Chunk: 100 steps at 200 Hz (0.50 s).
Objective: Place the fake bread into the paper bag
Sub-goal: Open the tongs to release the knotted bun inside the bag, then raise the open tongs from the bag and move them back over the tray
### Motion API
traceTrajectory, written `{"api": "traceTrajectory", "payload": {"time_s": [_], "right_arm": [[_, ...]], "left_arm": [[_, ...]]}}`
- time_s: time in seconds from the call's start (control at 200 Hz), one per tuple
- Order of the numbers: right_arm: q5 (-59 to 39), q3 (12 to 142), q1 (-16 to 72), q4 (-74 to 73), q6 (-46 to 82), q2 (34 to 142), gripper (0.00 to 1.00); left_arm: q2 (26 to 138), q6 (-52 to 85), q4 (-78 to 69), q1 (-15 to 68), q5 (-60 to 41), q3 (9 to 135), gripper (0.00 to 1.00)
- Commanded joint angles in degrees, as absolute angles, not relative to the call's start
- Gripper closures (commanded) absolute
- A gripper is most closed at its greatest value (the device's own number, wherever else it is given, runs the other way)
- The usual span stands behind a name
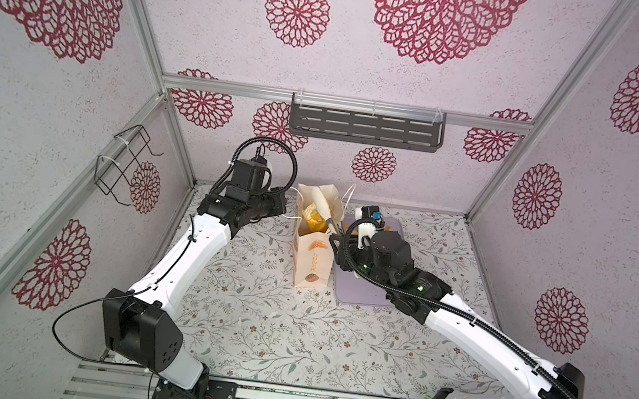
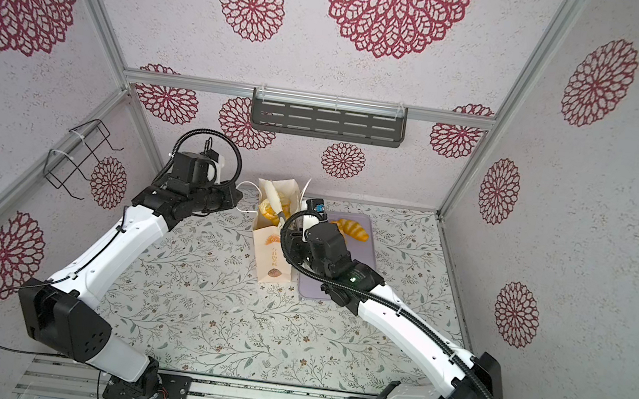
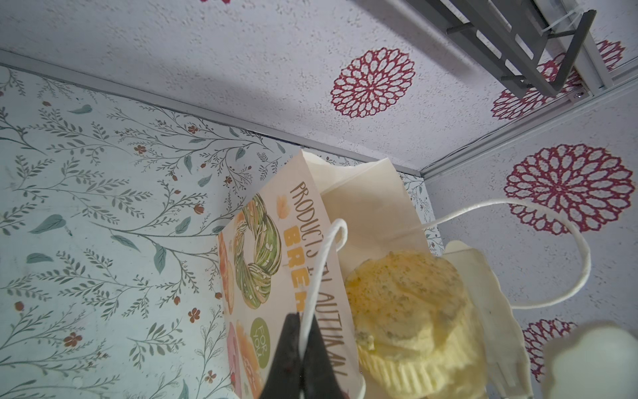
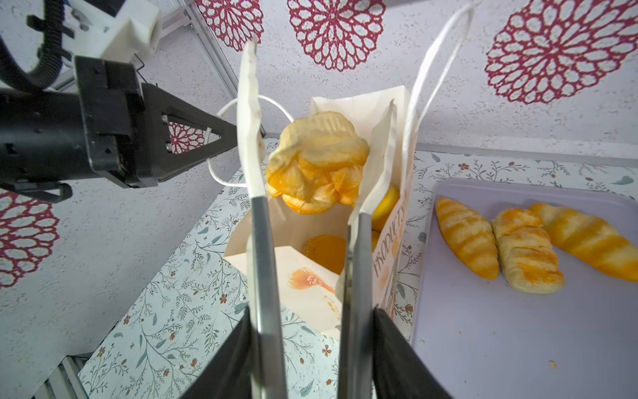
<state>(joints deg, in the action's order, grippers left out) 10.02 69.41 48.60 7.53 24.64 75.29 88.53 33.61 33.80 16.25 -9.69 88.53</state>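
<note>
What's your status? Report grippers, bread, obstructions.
Left gripper shut on the paper bag's cord handle. Right gripper spread around a loaf at the bag mouth, grip unclear. Three rolls on the tray. Other breads fill the bag below it.

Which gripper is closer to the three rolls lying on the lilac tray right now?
Right. The right gripper hangs over the open paper bag, directly beside the lilac tray holding the three rolls. The left gripper pinches a cord handle on the bag's opposite side.
</note>
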Motion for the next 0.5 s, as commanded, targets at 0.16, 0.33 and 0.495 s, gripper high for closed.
{"api": "traceTrajectory", "payload": {"time_s": [0.16, 0.33, 0.495], "right_arm": [[11.66, 71.63, 48.94, 2.97, 24.74, 71.85, 0.49], [12.79, 71.8, 48.95, 3.94, 24.41, 70.77, 0.48], [14.01, 70.77, 48.95, 4.87, 24.42, 69.28, 0.49]], "left_arm": [[87.72, 32.61, 34.19, 16.76, -9.38, 89.54, 1.0], [86.9, 32.26, 34.47, 16.78, -8.92, 89.71, 1.0], [85.89, 32.07, 34.55, 16.7, -8.11, 89.57, 1.0]]}}
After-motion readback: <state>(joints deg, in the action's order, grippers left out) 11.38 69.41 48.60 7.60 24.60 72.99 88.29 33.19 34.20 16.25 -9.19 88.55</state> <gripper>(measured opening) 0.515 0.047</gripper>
